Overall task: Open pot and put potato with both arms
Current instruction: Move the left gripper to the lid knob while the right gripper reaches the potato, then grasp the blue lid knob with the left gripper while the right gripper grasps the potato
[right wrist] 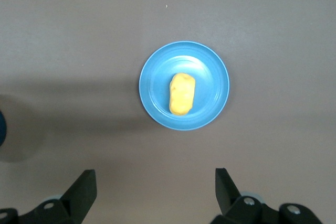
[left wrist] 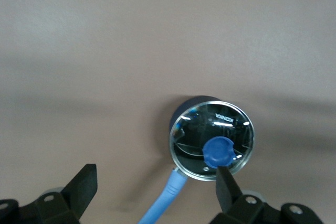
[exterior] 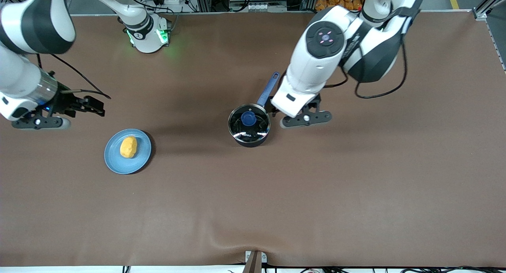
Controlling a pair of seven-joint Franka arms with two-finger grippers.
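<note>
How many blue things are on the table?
3: the flat round blue plate holding the yellow potato toward the right arm's end, the black pot's long blue handle, and the blue knob on its glass lid. None seems hidden.

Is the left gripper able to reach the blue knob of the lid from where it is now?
Probably yes. The left gripper hangs open in the air beside the pot, above its handle. The knob stands uncovered on the lid, and nothing lies between them.
</note>
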